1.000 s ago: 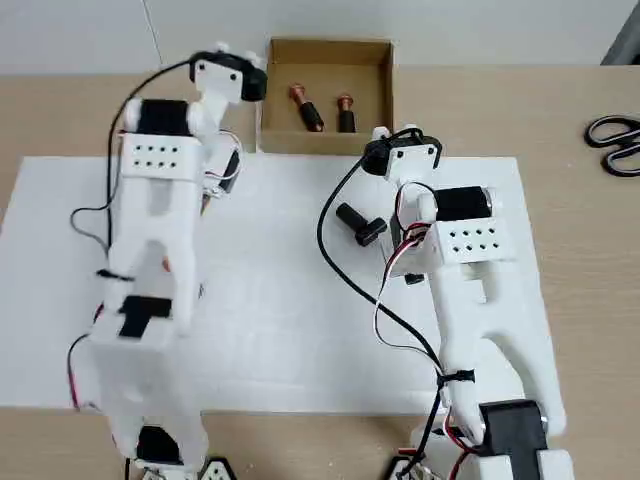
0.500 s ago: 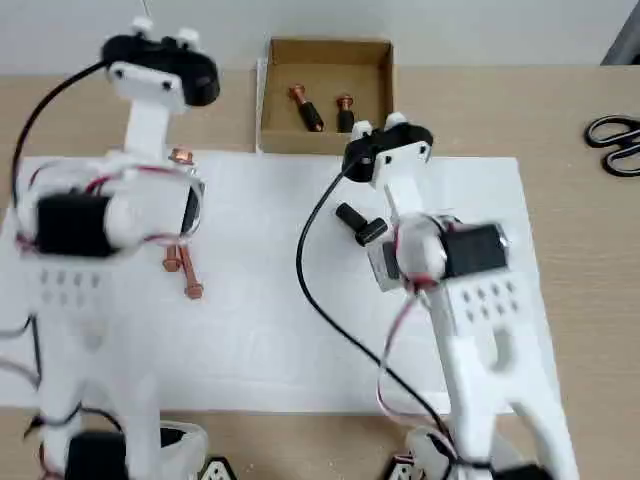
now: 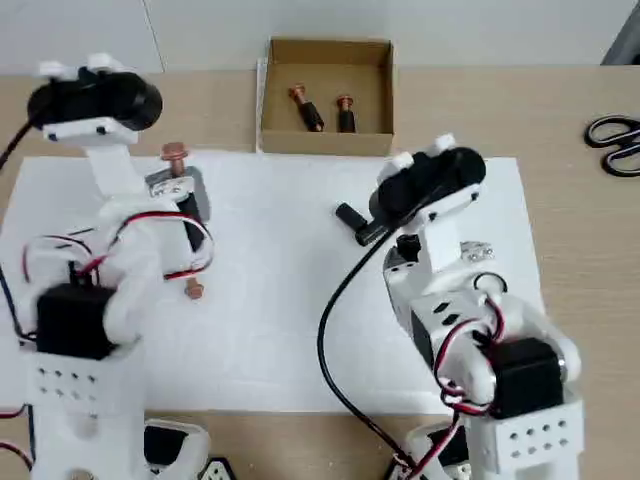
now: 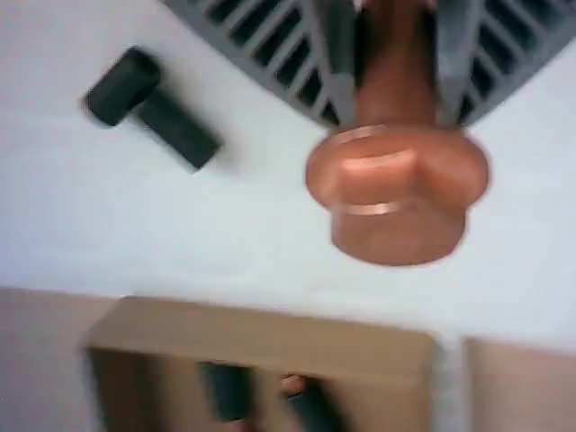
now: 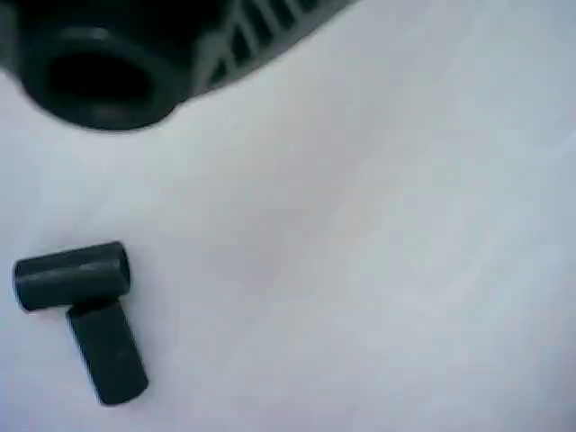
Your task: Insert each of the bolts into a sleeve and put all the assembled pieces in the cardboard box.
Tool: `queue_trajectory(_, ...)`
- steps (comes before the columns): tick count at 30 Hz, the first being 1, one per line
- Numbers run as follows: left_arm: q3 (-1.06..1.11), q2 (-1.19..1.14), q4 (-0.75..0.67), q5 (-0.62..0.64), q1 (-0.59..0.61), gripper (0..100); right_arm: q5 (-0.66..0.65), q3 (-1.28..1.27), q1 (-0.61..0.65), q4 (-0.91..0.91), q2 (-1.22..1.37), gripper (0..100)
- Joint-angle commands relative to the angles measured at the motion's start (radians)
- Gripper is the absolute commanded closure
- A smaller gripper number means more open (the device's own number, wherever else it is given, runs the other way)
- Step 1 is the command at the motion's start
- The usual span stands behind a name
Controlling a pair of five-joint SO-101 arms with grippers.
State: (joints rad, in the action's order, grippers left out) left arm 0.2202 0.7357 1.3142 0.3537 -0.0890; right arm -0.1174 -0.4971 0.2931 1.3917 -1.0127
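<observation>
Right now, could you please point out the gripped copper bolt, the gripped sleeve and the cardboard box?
gripped copper bolt [image 4: 396,193], left wrist view, hexagonal head.
gripped sleeve [image 5: 99,115], right wrist view, end rim.
cardboard box [image 3: 330,52], high view, far wall.

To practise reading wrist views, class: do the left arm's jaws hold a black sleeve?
No, the left arm's jaws grip a copper bolt by its shaft.

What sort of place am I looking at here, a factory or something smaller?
Probably a small lab or hobby bench: two little white arms at a wooden table, a white sheet as work mat, scissors lying to one side.
</observation>
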Motion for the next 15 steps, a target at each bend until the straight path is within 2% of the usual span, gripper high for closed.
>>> queue_trajectory(1, 0.099, 0.083, -0.161, 0.041, -0.083, 99, -0.003, -0.095, 0.004, -0.117, -0.084, 99.5)
queue_trajectory(8, 0.374, 0.184, -0.488, 0.044, -0.209, 99, -0.002, -0.397, 0.071, -0.392, -0.236, 99.5)
queue_trajectory(15, 0.549, 0.256, -0.634, 0.048, -0.233, 99, -0.002, -0.663, 0.183, -0.615, -0.389, 99.5)
